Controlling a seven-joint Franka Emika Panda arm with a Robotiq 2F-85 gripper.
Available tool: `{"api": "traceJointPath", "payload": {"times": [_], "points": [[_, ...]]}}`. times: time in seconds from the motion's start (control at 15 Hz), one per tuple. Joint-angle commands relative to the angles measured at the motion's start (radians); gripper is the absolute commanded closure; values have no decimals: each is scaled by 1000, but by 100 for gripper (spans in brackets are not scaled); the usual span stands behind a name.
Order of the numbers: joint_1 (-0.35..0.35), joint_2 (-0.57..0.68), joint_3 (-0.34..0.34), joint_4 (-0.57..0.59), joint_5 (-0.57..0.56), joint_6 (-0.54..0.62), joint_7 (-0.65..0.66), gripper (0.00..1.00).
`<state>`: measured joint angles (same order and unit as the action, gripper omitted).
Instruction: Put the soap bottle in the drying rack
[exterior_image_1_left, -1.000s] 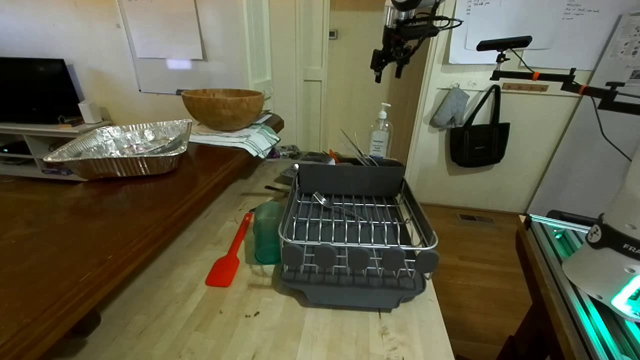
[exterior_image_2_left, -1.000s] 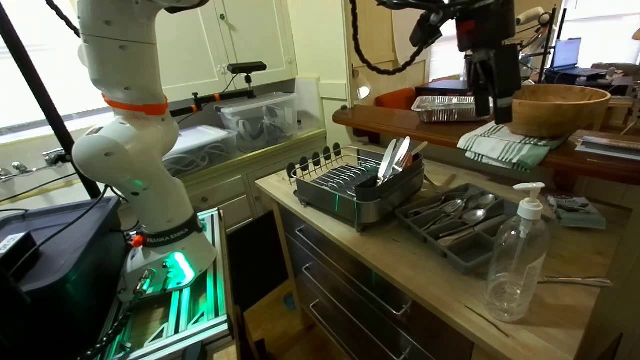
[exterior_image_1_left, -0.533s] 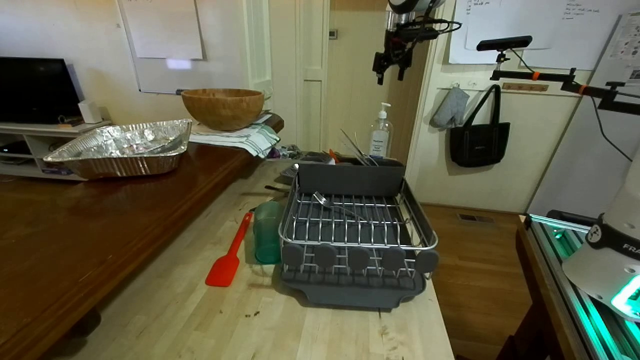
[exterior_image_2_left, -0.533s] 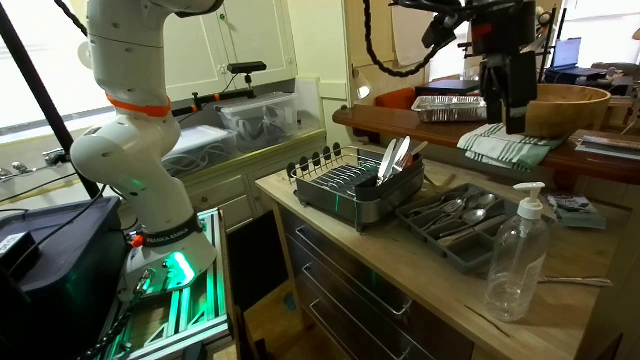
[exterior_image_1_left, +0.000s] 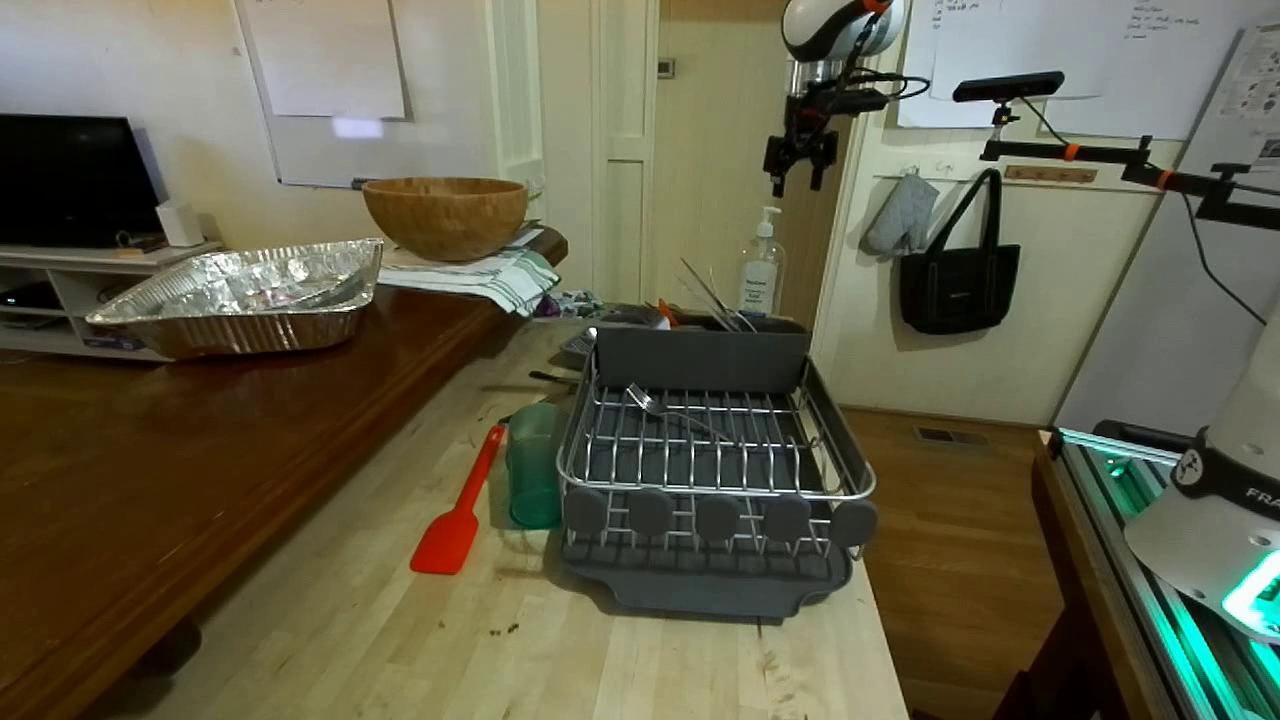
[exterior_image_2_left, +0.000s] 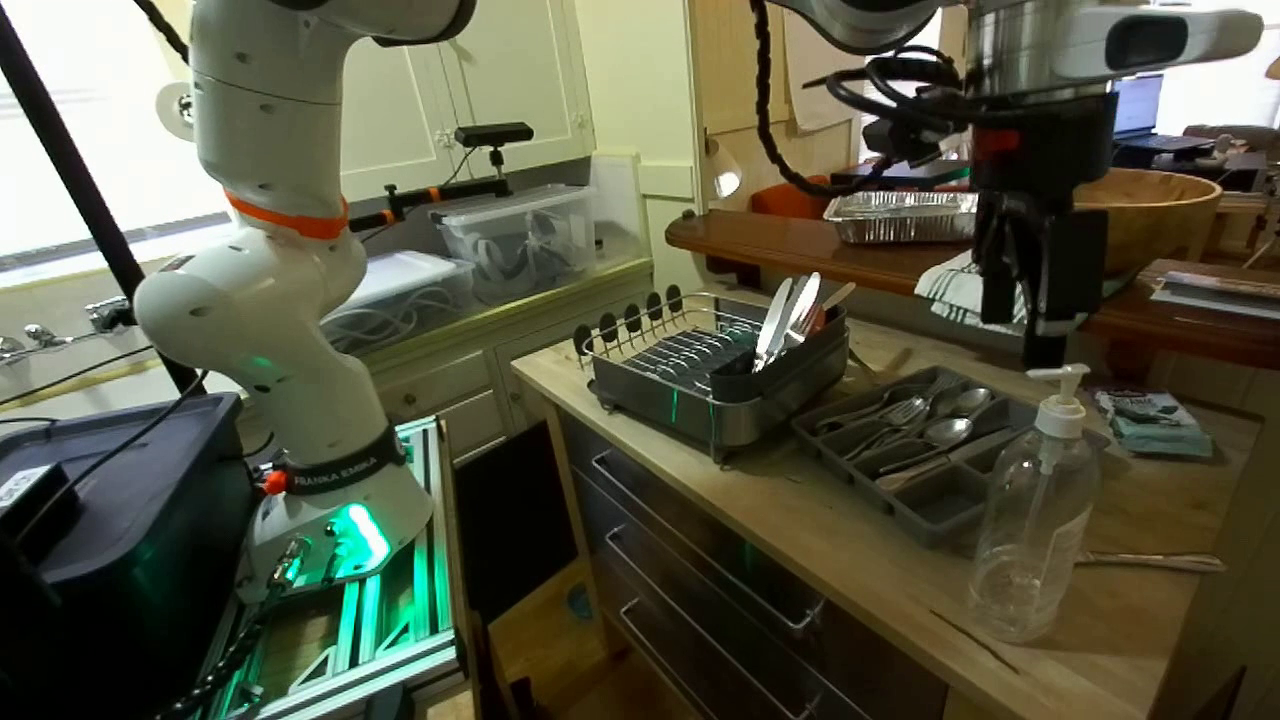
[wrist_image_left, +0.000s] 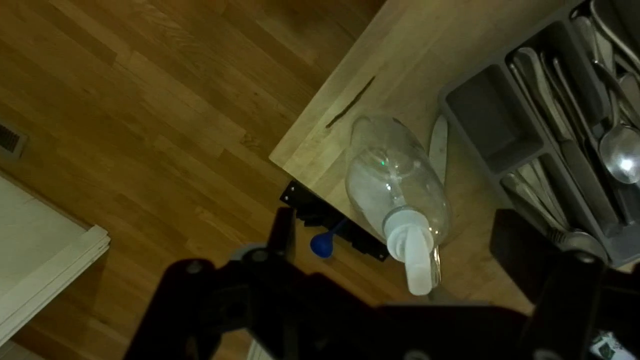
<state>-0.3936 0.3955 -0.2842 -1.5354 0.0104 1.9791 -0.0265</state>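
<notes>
The soap bottle (exterior_image_2_left: 1035, 530), clear with a white pump top, stands upright at the counter's near end in an exterior view. In another it shows behind the drying rack (exterior_image_1_left: 705, 585), its lower part hidden (exterior_image_1_left: 760, 280). My gripper (exterior_image_1_left: 797, 188) is open and empty, just above the pump top; it also shows pointing down in an exterior view (exterior_image_2_left: 1020, 325). In the wrist view the bottle (wrist_image_left: 395, 180) lies between the two spread fingers (wrist_image_left: 395, 235), its pump nozzle toward the gripper's base. The dark grey rack also shows further along the counter (exterior_image_2_left: 665, 400), holding cutlery.
A grey cutlery tray (exterior_image_2_left: 940, 515) sits between bottle and rack, close to the bottle. A knife (wrist_image_left: 439, 150) lies beside the bottle. The counter edge (wrist_image_left: 310, 107) is near the bottle. A wooden bowl (exterior_image_1_left: 445, 215) and foil tray (exterior_image_1_left: 250, 335) stand on the raised brown ledge.
My gripper has moved down and, in both exterior views, to the right, coming close above the bottle's pump top. It stays open. The bottle and the rack have not moved.
</notes>
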Motion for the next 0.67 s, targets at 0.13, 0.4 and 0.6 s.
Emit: {"api": "traceJointPath", "payload": {"times": [0.13,0.4,0.6], "points": [[-40,88,37,69,111,-25,-38,0],[-27,172,25,161,96,-46,42,0],[-28,141,34,114,96,-8,21,0]]}}
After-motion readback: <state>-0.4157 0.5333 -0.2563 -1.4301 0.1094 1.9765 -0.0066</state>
